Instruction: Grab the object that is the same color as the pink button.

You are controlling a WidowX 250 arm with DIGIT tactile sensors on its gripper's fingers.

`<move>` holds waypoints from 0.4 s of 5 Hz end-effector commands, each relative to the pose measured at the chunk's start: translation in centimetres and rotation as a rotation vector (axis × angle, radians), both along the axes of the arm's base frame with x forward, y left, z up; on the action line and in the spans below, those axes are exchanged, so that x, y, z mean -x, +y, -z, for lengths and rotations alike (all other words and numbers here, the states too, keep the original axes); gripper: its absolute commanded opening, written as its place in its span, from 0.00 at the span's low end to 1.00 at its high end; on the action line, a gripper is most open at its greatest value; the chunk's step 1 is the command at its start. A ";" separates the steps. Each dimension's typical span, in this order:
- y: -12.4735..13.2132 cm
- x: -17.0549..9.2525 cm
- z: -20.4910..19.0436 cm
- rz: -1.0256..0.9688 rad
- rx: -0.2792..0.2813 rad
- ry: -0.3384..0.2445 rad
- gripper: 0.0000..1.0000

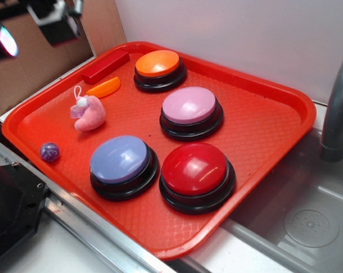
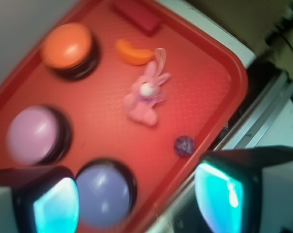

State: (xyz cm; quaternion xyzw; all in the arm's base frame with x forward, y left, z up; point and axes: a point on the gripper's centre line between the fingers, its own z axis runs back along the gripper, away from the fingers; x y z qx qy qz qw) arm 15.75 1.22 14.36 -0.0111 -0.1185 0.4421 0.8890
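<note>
A small pink plush toy (image 1: 90, 116) with a lilac bow and a white string loop lies on the left part of the red tray (image 1: 262, 165); in the wrist view the pink plush toy (image 2: 145, 97) sits mid-frame. The pink button (image 1: 189, 106) stands in the tray's middle, seen as the pink button (image 2: 33, 133) at left in the wrist view. My gripper (image 2: 139, 204) hangs high above the tray's near-left edge, open, nothing between its cyan pads (image 2: 56, 206). In the exterior view only part of the gripper (image 1: 52, 20) shows at top left.
An orange button (image 1: 158, 64), a lavender-blue button (image 1: 120, 160) and a red button (image 1: 195, 169) also stand on the tray. An orange crescent (image 1: 104, 87), a red block (image 1: 106, 66) and a small purple ball (image 1: 49, 152) lie near the plush. A sink (image 1: 308, 222) and grey faucet (image 1: 336, 108) are on the right.
</note>
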 end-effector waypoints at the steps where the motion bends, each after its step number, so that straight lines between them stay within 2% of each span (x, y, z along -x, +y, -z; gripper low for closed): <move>1: 3.6 -3.6 6.0 -0.239 -0.101 -0.097 1.00; 2: 5.0 -4.8 8.5 -0.325 -0.106 -0.098 1.00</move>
